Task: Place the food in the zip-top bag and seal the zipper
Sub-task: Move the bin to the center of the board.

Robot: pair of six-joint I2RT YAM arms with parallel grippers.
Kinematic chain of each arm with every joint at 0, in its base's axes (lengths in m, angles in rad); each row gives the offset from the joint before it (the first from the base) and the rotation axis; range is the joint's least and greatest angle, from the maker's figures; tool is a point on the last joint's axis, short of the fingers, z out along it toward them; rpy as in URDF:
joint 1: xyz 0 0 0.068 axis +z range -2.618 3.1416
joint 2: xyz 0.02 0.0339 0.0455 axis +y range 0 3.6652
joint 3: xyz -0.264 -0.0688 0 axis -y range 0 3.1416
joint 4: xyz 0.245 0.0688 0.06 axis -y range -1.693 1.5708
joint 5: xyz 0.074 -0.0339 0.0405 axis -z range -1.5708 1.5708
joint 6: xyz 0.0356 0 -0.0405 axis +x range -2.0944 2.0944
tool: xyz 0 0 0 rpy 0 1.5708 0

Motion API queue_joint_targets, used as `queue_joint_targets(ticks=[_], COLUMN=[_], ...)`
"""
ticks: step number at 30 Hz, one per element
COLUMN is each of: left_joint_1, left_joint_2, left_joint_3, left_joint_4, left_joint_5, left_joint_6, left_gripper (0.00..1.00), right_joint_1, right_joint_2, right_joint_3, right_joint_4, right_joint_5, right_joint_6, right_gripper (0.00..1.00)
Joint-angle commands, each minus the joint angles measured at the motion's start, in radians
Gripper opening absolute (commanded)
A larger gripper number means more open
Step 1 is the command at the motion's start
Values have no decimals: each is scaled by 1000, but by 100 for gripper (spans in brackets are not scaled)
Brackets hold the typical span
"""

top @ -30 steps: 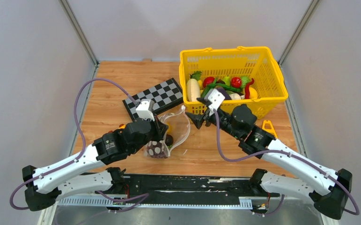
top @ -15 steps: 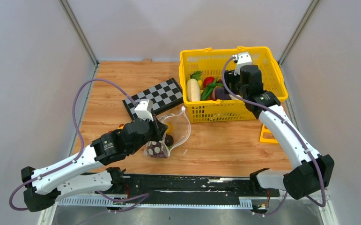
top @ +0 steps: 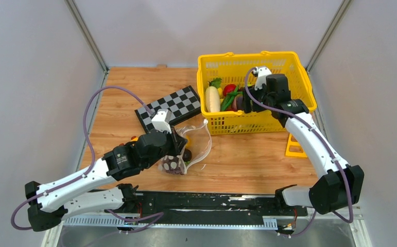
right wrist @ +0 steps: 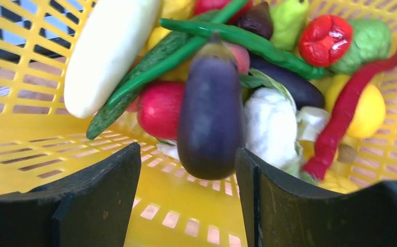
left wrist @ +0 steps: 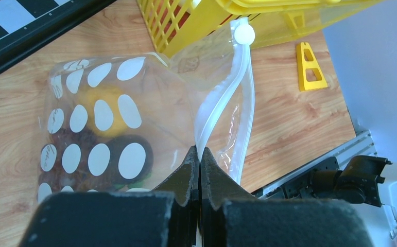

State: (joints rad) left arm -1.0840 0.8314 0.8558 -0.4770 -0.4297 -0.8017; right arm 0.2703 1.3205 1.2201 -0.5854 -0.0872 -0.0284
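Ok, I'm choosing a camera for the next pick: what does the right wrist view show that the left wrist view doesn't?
Only right wrist: a purple eggplant ahead of the open right gripper, a white vegetable and a red pepper. Only left wrist: the left gripper shut on the zipper of the dotted zip-top bag, plus the checkerboard. Both: the yellow basket.
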Motion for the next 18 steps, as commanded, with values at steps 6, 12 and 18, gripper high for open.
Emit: queue_joint_targets(ticks=[6, 12, 18], left_joint_1=[2, 2, 2], left_joint_2=[17, 9, -25], left_joint_3=[2, 5, -14], left_joint_4=[64, 50, 35], left_joint_5=[38, 37, 12], left_joint_6=[5, 4, -2], left_gripper=[0, 0, 0], right_joint_1=[277, 348, 298], right_joint_2=[85, 153, 64], right_joint_3=[11, 92, 71], right_joint_4=[-40, 24, -12], right_joint_5=[-179, -177, 153], right_joint_6=[20, 77, 108], right_gripper=[67, 68, 72])
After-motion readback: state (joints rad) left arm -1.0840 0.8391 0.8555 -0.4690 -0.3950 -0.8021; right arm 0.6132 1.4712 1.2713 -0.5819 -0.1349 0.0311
